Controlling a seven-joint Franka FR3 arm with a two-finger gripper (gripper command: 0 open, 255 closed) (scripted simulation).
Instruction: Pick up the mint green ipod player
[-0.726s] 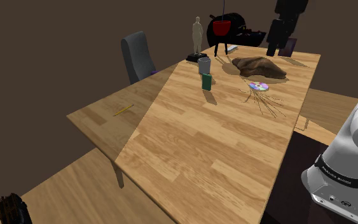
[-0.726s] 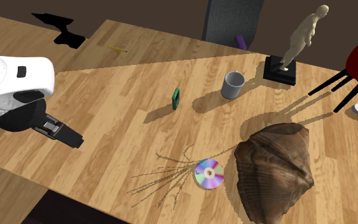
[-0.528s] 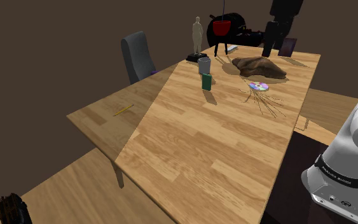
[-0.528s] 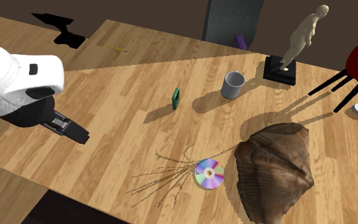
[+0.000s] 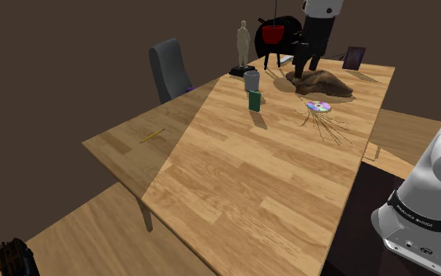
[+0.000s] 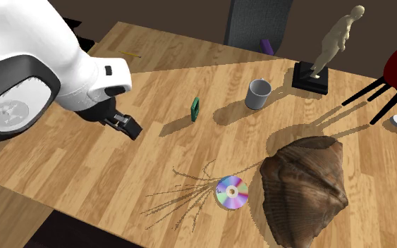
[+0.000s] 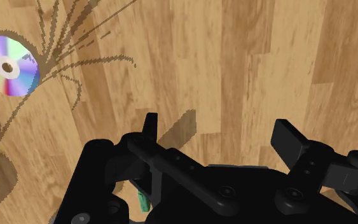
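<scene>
The surface (image 5: 242, 180) is pale wood with long plank grain and a slight sheen. The ipod (image 5: 254, 99) is a thin, flat green slab standing on edge. It stands around the middle of the surface's width in the shoulder view, well in from the edge on that view's left, with the mug (image 5: 251, 80) just beyond it. The mug is a plain grey cylinder, open at the top.

The black, angular pincer (image 6: 126, 127) hangs over bare wood, apart from the ipod and on the second exterior view's left of it. Its two blocky fingers (image 7: 290, 137) stand apart with nothing between them. In the wrist view a sliver of green shows by the base of one finger.

A round disc (image 6: 231, 192) with a rainbow sheen lies flat beside thin, wiry brown twigs (image 6: 182, 194) and a ribbed brown lump (image 6: 306, 187). A beige figurine (image 6: 334, 39) stands on a black block.

There is one ipod, one mug, one disc, one lump, one figurine and one bundle of twigs.
</scene>
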